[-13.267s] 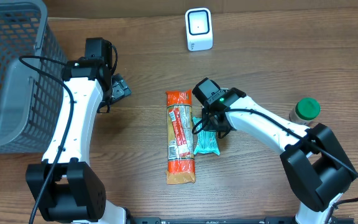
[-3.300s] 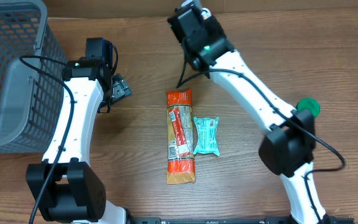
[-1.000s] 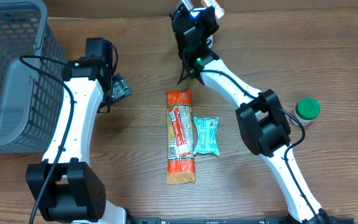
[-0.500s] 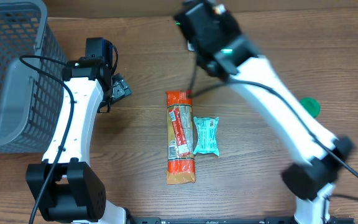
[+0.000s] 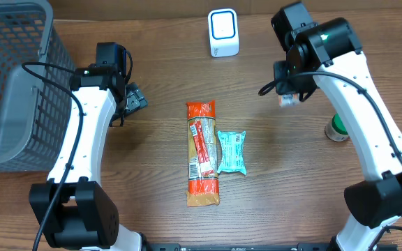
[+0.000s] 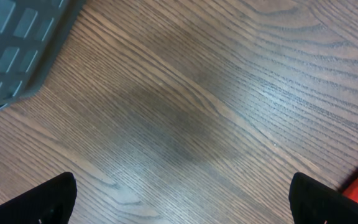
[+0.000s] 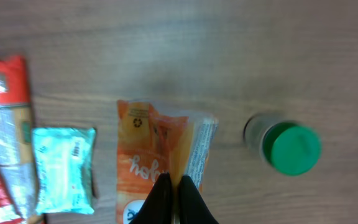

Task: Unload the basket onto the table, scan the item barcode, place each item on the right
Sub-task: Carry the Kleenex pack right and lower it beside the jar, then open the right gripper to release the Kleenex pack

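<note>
Right side: my right gripper is clenched on the top edge of an orange packet, with the wrapper pinched between fingers that are pressed tight together. The packet hangs below the gripper, over the table, to the right of the white scanner at the far edge and apart from it. The fine print on the packet's right border is too blurred for me to read.

Below the packet in the wrist view, a green-lidded bottle stands upright to its right (from overhead, my own arm covers part of it).

Centre of table: a long red package lies flat, and a teal packet lies just beside it on the right.

Left side: my left gripper is released, its fingers spread wide with nothing between them, over bare wood close to a corner of the grey basket.
</note>
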Controlling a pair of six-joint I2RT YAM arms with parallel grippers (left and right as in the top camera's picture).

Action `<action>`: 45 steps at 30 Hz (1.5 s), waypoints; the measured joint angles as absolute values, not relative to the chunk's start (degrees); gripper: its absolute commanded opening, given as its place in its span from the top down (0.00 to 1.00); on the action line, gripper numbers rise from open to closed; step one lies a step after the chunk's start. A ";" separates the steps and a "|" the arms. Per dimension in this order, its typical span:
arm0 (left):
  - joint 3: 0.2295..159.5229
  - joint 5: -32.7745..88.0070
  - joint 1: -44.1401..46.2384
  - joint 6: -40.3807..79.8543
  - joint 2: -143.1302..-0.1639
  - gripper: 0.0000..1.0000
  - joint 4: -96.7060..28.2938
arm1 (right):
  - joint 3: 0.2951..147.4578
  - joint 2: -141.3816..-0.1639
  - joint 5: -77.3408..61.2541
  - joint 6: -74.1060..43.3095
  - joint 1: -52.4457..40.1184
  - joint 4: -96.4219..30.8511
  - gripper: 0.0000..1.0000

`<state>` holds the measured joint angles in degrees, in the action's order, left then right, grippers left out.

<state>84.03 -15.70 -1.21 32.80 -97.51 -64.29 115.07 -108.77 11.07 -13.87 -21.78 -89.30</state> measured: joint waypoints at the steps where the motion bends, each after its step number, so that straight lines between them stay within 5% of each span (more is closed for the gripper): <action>1: 84.03 -15.73 -1.21 32.80 -97.51 0.00 -64.29 | 112.79 -108.84 10.68 -14.00 -21.41 -88.53 0.96; 20: 84.03 -15.70 -1.21 32.80 -97.51 0.00 -64.31 | 83.77 -109.58 8.97 -9.91 -14.31 -67.46 0.91; 23: 84.03 -15.70 -1.21 32.80 -97.51 0.00 -64.31 | 83.77 -109.58 9.02 -9.61 -12.38 -66.52 0.51; 28: 84.03 -15.70 -1.21 32.80 -97.51 0.00 -64.29 | 83.77 -109.58 8.99 -9.04 -10.74 -65.41 0.44; 33: 84.03 -15.70 -1.21 32.80 -97.51 0.00 -64.29 | 83.77 -109.58 6.74 -8.88 -10.76 -63.70 0.50; 36: 84.03 -15.70 -1.21 32.80 -97.51 0.00 -64.29 | 83.77 -109.58 1.63 -8.62 -10.76 -62.59 0.75; 38: 84.03 -15.70 -1.21 32.80 -97.51 0.00 -64.29 | 83.59 -109.58 -1.93 -8.64 -10.87 -62.00 0.84; 45: 84.03 -15.70 -1.21 32.80 -97.51 0.00 -64.29 | 76.97 -109.58 -5.69 -8.97 -11.33 -58.19 0.84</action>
<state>84.03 -15.70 -1.21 32.80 -97.51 -64.29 76.97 -109.58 -5.69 -8.97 -11.33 -58.19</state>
